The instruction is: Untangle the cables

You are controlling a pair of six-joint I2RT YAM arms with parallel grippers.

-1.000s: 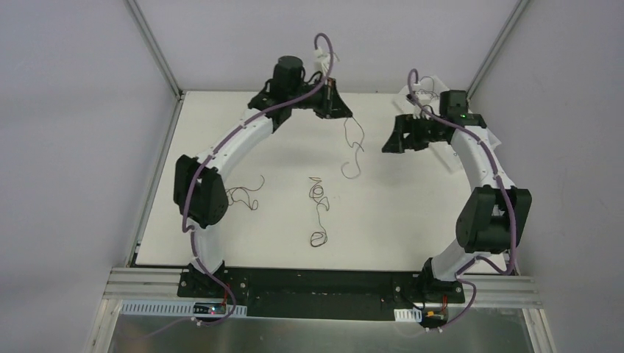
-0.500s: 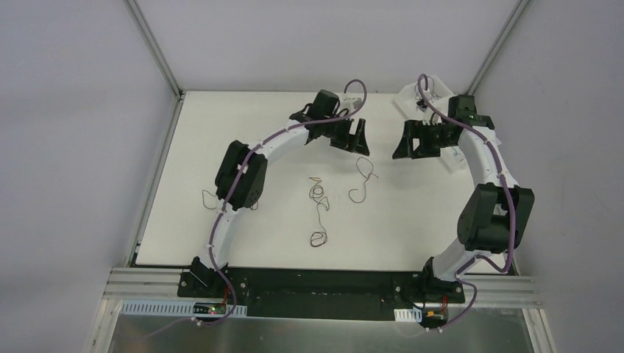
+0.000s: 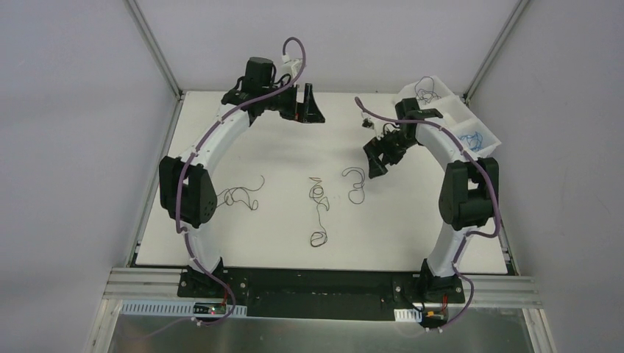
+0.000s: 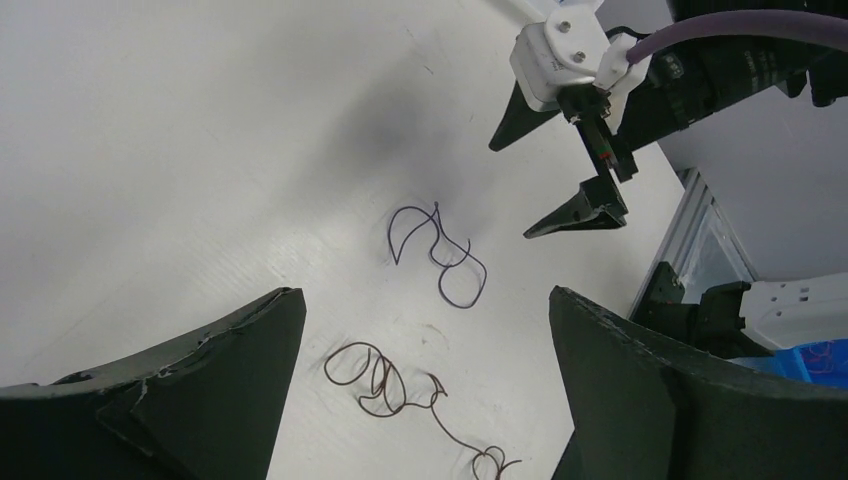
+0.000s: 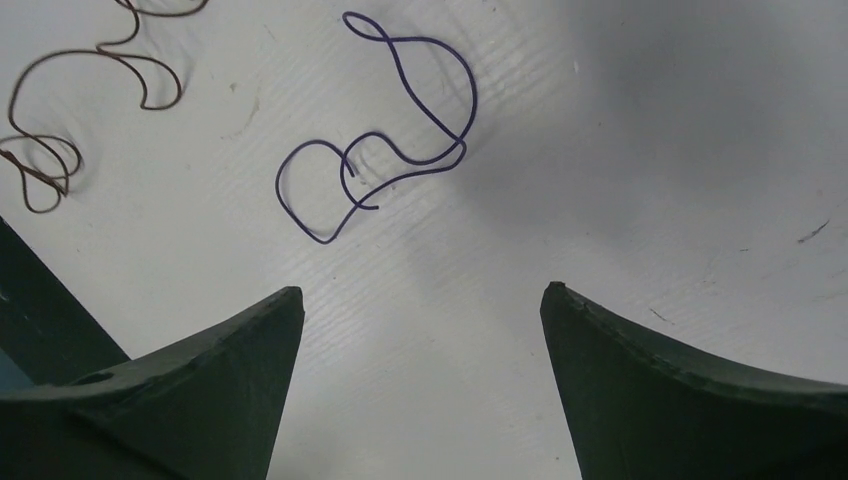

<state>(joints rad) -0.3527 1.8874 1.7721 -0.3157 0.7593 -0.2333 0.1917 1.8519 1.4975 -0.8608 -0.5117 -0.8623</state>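
Observation:
Three loose cables lie on the white table [image 3: 412, 228]. A dark purple curl [image 3: 356, 184] [image 5: 473, 95] [image 4: 462, 300] is right of centre. A brown-black string of loops [image 3: 318, 195] [image 4: 385, 385] runs down the middle, and a third dark one [image 3: 241, 195] lies beside the left arm. My right gripper [image 3: 375, 156] [image 5: 421, 290] hovers open just right of the purple curl, nothing between its fingers. At the back of the table my left gripper [image 3: 307, 110] [image 4: 422, 295] is raised, open and holding nothing.
A white divided tray [image 3: 458, 110] stands at the back right corner, holding a dark cable [image 3: 428, 91] and a bright blue one [image 3: 473, 137]. Metal frame posts rise at both back corners. The left arm's elbow [image 3: 188, 195] hangs over the table's left side.
The left gripper opened and dropped the purple cable right of centre, then swung back to the rear left. The right gripper came down, close to that cable.

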